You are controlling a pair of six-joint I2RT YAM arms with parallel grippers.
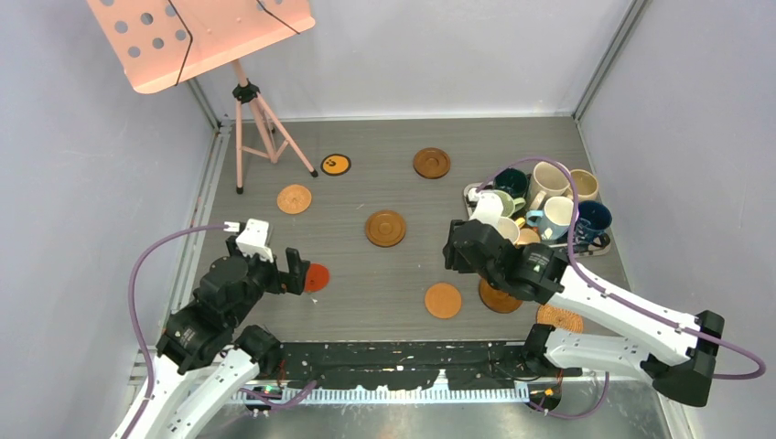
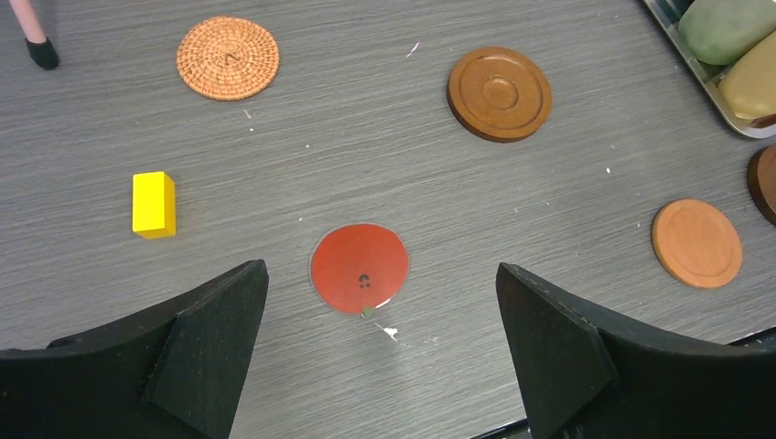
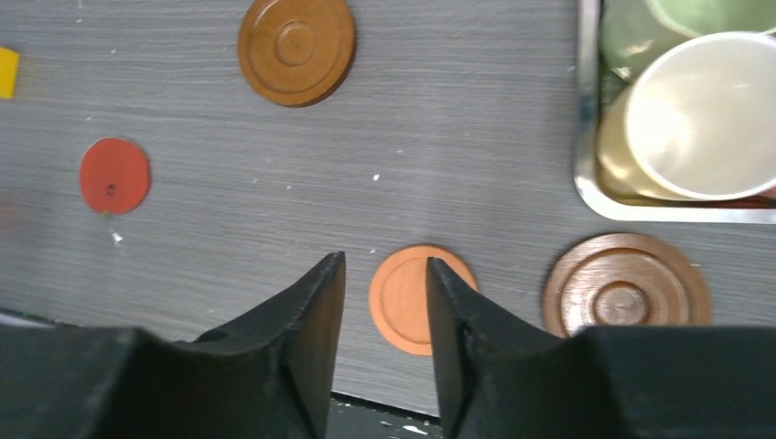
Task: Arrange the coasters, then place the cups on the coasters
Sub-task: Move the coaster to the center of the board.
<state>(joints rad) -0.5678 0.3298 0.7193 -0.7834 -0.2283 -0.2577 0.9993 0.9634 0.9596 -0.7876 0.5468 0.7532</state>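
Black fingers of my left tool (image 2: 380,274) fill the bottom of its view. They are spread as wide as they go and hold nothing. Right between them, down on the table (image 2: 567,201), lies the red coaster (image 2: 359,268). A yellow block (image 2: 154,204) sits to its left, and a woven coaster (image 2: 228,58) lies farther off.

My right tool (image 3: 384,259) has its fingers about half way together, with an empty gap between them. Through the gap I see the orange coaster (image 3: 403,297) lying flat near the near edge of the table. A brown ringed coaster (image 3: 627,293) lies just to its right.

From above, the coasters (image 1: 385,228) are scattered all over, not in any row. All the cups (image 1: 549,187) are crowded together in the tray (image 3: 586,137) at the far right. No cup stands on a coaster. So I judge that I am in the first step, sorting out the coasters, and the cups come later.

Next, I think the right tool should go for the orange coaster. It is flat and low, so the fingers must go down until they nearly touch the table and grab it by its rim. The gap looks too small for that disc, though the view is blurry, so I may be wrong. I would spread the fingers first. The red one looks so thin that sliding it may work better than lifting.
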